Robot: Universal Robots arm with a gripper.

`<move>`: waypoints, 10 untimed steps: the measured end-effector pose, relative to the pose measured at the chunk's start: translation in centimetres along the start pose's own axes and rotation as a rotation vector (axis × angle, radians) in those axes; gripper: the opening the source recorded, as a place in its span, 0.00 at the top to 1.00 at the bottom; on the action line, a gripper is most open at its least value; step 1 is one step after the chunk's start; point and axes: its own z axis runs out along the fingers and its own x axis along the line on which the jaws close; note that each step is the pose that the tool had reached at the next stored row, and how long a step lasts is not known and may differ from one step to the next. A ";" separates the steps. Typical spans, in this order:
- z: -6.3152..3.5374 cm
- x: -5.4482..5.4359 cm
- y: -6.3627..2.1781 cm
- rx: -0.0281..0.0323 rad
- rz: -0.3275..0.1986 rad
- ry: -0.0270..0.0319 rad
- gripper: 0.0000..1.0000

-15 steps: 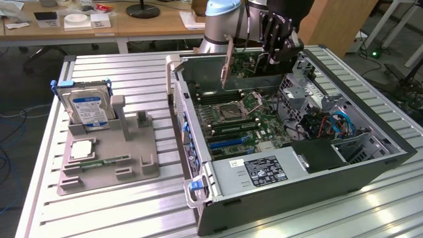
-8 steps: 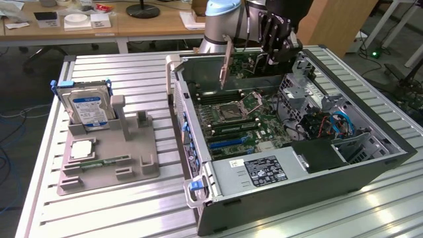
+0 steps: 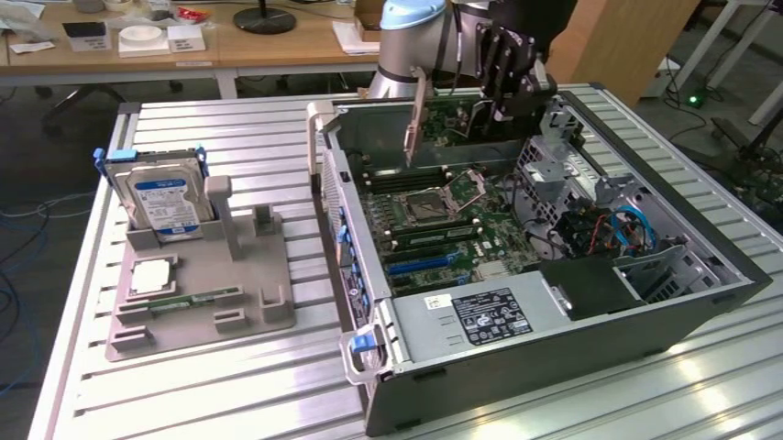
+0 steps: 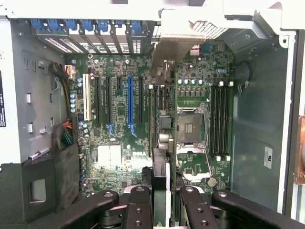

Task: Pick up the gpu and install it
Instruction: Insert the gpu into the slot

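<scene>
The gpu (image 3: 471, 124), a thin dark card with a silvery bracket strip (image 3: 419, 117) at one end, hangs on edge above the far end of the open computer case (image 3: 685, 302). My gripper (image 3: 504, 105) is shut on its top edge. In the wrist view the gpu (image 4: 162, 119) appears edge-on between my fingers (image 4: 138, 205), its bracket (image 4: 178, 38) toward the case's rear slot openings. It hovers over the motherboard (image 4: 114, 157), beside the CPU socket (image 4: 190, 126) and apart from the blue expansion slot (image 4: 129, 102).
A grey holder tray (image 3: 245, 312) on the exterior view's left carries a hard drive (image 3: 165, 197), a CPU chip (image 3: 149, 275) and a memory stick (image 3: 196, 298). The power supply (image 3: 490, 316) and drive cage with cables (image 3: 612, 229) crowd the case's near end.
</scene>
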 end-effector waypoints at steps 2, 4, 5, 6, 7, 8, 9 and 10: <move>0.03 0.1 0.00 -0.0001 0.001 0.0004 0.73; 0.08 0.2 0.00 0.0000 0.002 0.0002 0.73; 0.10 0.2 0.00 0.0000 0.002 0.0001 0.73; 0.11 0.3 0.00 -0.0001 0.002 0.0004 0.73; 0.13 0.3 0.00 -0.0003 0.002 0.0005 0.73; 0.16 0.3 0.00 -0.0004 0.002 0.0004 0.73; 0.20 0.3 0.00 -0.0004 0.002 0.0003 0.73; 0.23 0.3 0.00 -0.0005 0.002 0.0003 0.73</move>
